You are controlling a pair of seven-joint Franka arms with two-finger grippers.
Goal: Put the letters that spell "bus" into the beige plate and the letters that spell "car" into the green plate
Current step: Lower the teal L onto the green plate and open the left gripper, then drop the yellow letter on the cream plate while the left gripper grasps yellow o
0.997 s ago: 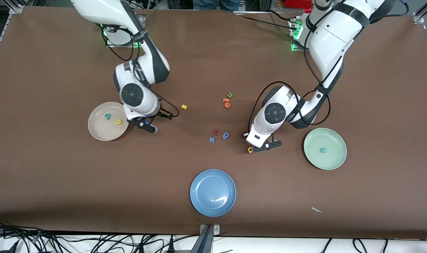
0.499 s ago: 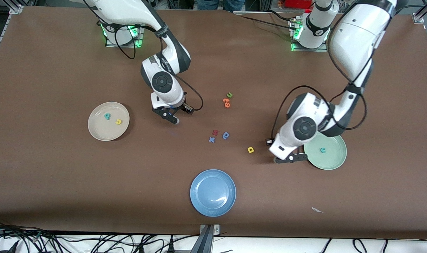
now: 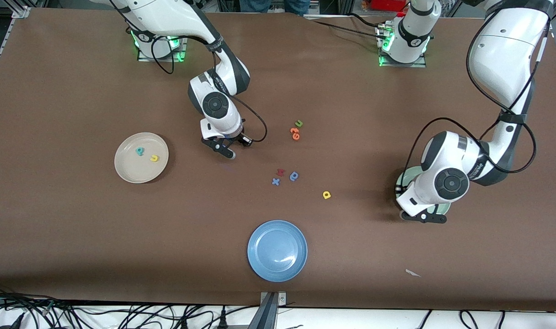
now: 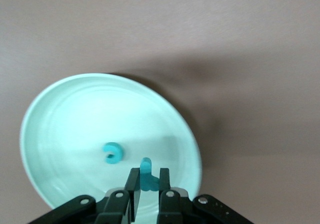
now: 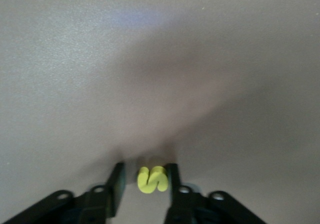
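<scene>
My left gripper (image 3: 423, 217) hangs over the green plate (image 4: 65, 114), shut on the teal "r" (image 4: 146, 173). The teal "c" (image 4: 111, 152) lies in that plate. The left arm hides most of the green plate in the front view. My right gripper (image 3: 224, 148) is down at the table between the beige plate (image 3: 127, 171) and the orange letters. Its fingers straddle the yellow "s" (image 5: 152, 180); one finger touches it and a gap shows at the other. The teal "b" (image 3: 140, 151) and yellow "u" (image 3: 154, 158) lie in the beige plate. The yellow "a" (image 3: 326, 195) lies on the table.
A blue plate (image 3: 277, 250) sits near the front edge. A green "u" (image 3: 299, 123) and orange letters (image 3: 295, 133) lie mid-table, with a red letter (image 3: 280, 172), a blue "x" (image 3: 275, 182) and a darker blue round letter (image 3: 294, 176) nearer the camera. A white scrap (image 3: 413, 273) lies toward the left arm's end.
My left gripper carried the teal "r" from beside the yellow "a" to over the green plate. My right gripper left the beige plate, reached the yellow "s", and its fingers narrowed around it.
</scene>
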